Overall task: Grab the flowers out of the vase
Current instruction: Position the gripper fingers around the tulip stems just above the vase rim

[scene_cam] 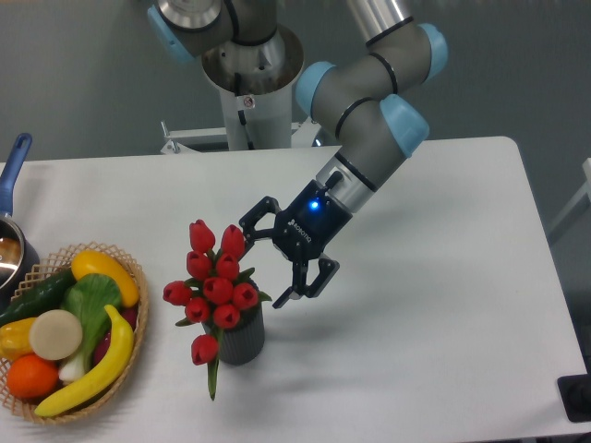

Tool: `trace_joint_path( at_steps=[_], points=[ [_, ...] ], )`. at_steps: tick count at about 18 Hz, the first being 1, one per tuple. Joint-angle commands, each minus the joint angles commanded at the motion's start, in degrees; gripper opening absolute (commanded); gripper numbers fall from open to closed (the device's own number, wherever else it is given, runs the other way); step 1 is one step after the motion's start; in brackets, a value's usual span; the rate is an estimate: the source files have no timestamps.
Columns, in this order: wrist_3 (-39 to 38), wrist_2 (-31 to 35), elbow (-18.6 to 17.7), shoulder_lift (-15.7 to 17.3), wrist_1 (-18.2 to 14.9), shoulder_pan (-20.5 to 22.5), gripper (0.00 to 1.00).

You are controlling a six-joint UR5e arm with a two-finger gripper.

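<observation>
The flowers (215, 280), a bunch of red tulips with green stems, stand in the vase (243, 339), a small dark grey ribbed cylinder near the table's front left of centre. One bloom droops low in front of the vase. My gripper (263, 265) is open, tilted toward the left, with one finger near the top right blooms and the other just right of the bunch above the vase rim. It holds nothing.
A wicker basket (125, 268) of fruit and vegetables sits at the front left. A blue-handled pot (11, 231) is at the left edge. The white table (434, 305) extends to the right. The robot base (249, 83) stands at the back.
</observation>
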Motion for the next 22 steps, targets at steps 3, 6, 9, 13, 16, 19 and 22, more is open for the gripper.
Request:
trace_joint_path(
  at_steps=[3,6,9,13,16,19,22],
  points=[
    [0.0,0.1,0.0,-0.1,0.0,-1.0,1.0],
    [0.1,0.1,0.5,-0.8,0.0,-1.3,1.0],
    [0.2,0.1,0.7,-1.2,0.1,-1.7,1.0],
    [0.2,0.1,0.8,-1.2,0.1,-2.5,1.0],
    [0.2,0.1,2.0,-2.1,0.0,-2.7,1.0],
    [0.2,0.1,2.3,-2.5,0.1,-3.1,1.0],
    [0.2,0.1,2.4,-2.7,0.1,-3.2,0.98]
  ],
)
